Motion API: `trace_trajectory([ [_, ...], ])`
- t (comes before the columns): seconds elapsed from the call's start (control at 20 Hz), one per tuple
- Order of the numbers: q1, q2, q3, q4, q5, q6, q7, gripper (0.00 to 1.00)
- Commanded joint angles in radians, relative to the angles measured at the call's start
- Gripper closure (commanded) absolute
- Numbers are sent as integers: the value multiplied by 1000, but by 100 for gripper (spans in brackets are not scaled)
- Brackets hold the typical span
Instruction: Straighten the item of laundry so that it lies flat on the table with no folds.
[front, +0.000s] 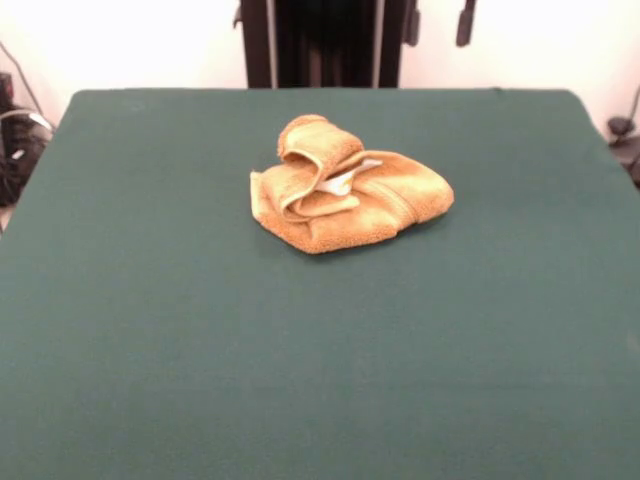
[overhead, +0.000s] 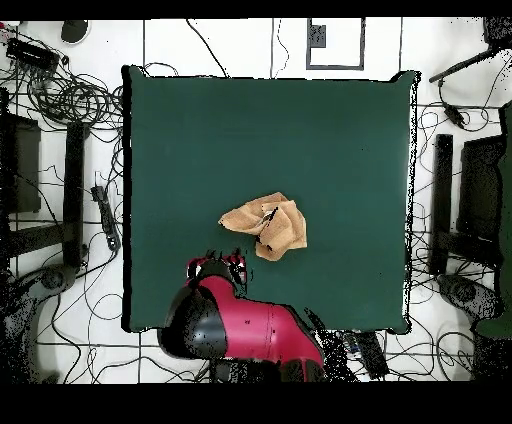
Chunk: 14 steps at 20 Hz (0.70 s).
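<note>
The golden-orange towel (front: 340, 205) lies crumpled in a heap on the dark green table (front: 300, 350), a little beyond its middle. It is folded over itself several times, with a rolled fold on top and a small white tag (front: 345, 180) showing in the folds. In the overhead view the towel (overhead: 268, 226) sits just toward the robot's side of the table (overhead: 300, 120). My gripper (front: 438, 22) shows only as two dark fingertips at the top edge, apart and empty, well behind the towel. From overhead it (overhead: 216, 263) hangs over the table's near side, clear of the towel.
The black pedestal (front: 325, 40) stands behind the table's far edge. The red arm (overhead: 240, 325) is drawn back over the table's edge. Cables and dark equipment (overhead: 60, 100) lie on the floor around the table.
</note>
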Motion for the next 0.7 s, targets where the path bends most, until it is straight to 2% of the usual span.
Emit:
trace_trajectory([
  [0.05,7,160,7,17,-40,-98,177,0],
  [0.25,-3,219,21,4,-44,-149,188,0],
  [0.35,15,201,-2,-3,-35,-138,189,0],
  [0.55,33,106,-25,-52,-35,-14,126,0],
  [0.7,16,77,-1,-93,-16,83,102,0],
])
